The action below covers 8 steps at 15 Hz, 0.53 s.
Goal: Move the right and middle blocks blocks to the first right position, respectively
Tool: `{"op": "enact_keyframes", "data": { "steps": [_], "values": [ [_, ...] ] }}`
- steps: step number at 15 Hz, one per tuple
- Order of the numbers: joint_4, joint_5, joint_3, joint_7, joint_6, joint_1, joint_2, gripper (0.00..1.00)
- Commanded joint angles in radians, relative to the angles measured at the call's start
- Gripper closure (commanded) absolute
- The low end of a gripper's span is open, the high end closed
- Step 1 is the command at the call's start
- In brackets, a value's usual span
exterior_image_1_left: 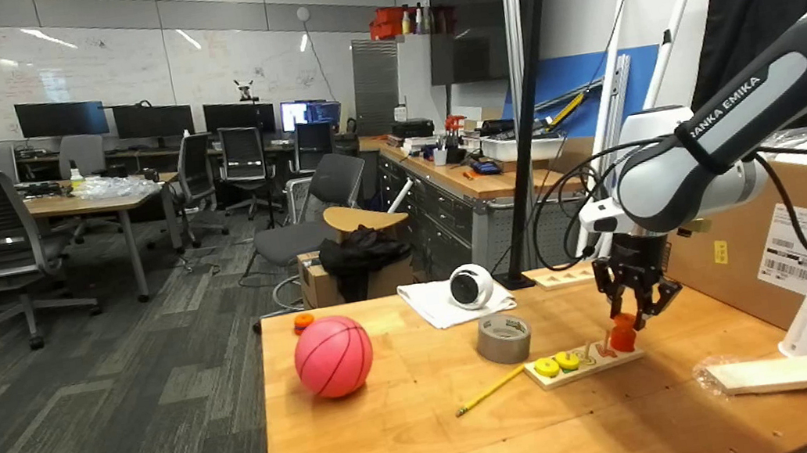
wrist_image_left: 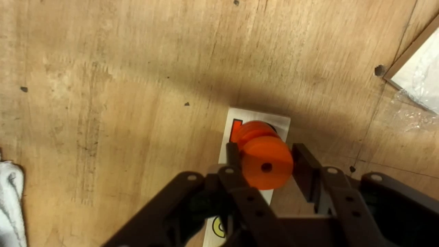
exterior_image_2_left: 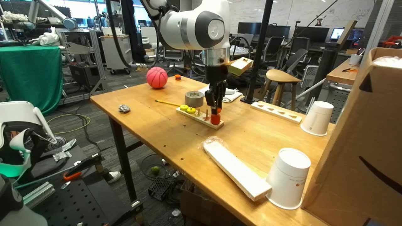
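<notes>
While gripper (wrist_image_left: 266, 151) holds block (wrist_image_left: 253, 164) — arm (exterior_image_1_left: 758, 105): "EMIKA".

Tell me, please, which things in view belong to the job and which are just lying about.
For the job: gripper, orange disc in its grip, red disc stack, pegged wooden board.
Lying about: pink basketball, grey tape roll, yellow pencil, white cloth, upturned paper cups.

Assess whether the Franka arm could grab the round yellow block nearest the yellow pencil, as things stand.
Probably not yet: its tool is closed on a round orange block, which likely needs releasing first. Otherwise the way seems free: the yellow block sits uncovered on the wooden peg board.
</notes>
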Motion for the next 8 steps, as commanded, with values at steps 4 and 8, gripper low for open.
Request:
{"op": "enact_keyframes", "data": {
  "steps": [4, 8],
  "values": [
    [-0.019, -0.004, 0.001, 0.020, -0.012, -0.001, -0.015, 0.26],
    [-0.033, 0.008, 0.013, 0.010, 0.001, -0.001, -0.042, 0.00]
  ]
}}
